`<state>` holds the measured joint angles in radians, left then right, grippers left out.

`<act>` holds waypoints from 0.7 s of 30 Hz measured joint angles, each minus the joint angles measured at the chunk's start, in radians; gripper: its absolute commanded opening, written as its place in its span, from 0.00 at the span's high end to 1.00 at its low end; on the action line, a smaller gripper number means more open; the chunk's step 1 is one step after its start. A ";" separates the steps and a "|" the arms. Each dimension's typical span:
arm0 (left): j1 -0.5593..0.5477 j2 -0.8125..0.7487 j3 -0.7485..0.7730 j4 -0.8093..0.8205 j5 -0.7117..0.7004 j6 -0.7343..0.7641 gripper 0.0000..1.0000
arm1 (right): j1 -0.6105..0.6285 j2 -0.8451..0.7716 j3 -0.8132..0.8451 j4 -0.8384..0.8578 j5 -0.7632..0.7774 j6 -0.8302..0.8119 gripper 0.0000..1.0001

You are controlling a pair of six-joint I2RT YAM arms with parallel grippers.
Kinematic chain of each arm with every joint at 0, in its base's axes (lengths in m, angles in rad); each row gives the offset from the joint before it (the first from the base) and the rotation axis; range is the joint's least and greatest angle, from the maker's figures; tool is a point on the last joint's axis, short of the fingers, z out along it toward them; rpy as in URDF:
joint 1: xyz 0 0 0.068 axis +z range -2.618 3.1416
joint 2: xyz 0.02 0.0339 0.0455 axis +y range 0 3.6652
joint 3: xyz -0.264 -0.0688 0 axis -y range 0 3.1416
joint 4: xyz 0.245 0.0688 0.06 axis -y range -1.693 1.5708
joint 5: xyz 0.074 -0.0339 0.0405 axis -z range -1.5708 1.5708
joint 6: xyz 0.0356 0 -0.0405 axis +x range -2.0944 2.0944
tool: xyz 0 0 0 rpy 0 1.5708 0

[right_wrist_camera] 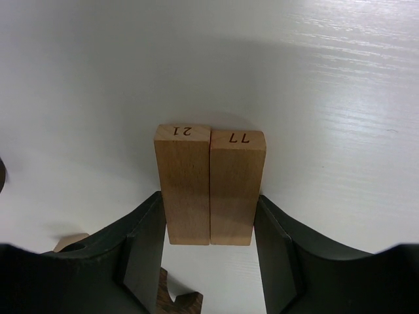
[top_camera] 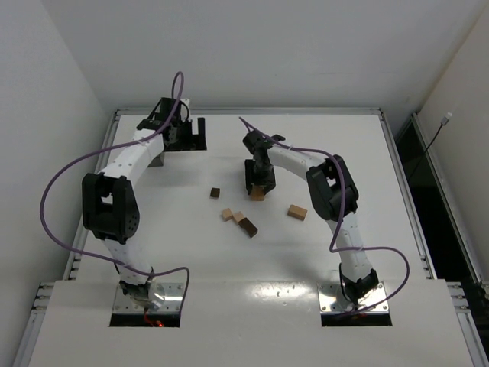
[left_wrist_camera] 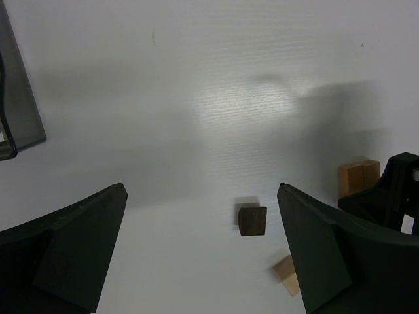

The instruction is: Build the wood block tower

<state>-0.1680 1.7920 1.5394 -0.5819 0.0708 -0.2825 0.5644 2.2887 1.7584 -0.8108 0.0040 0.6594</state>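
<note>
Two light tan wood blocks lie side by side on the white table, marked 21 and 11 on their far ends. My right gripper is shut on the pair, one jaw pressed against each outer side; from above it stands over them. My left gripper is open and empty, far left at the back. Loose blocks lie mid-table: a dark brown one, two tan ones, another dark one and a tan one. No tower is in view.
A grey translucent box sits by the left gripper at the table's back left. A dark brown block and a tan block lie ahead of the left fingers. A dark notched wooden piece shows under the right gripper.
</note>
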 measured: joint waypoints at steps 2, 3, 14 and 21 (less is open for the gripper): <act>0.000 0.008 0.000 0.000 0.000 -0.001 0.01 | 0.003 0.000 0.000 -0.003 0.008 0.010 1.00; 0.000 0.011 0.000 0.000 0.000 -0.002 0.01 | 0.003 0.000 0.000 -0.005 0.015 0.014 1.00; 0.006 0.015 0.000 0.000 0.000 -0.009 0.01 | 0.015 0.000 0.002 -0.008 0.054 0.024 0.48; 0.006 0.015 0.000 0.003 0.000 -0.011 0.01 | 0.016 0.000 0.002 -0.006 0.038 0.023 0.21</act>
<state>-0.1616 1.8069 1.5394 -0.5789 0.0711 -0.2935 0.5808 2.2883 1.7599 -0.8173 0.0418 0.6827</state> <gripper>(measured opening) 0.991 0.748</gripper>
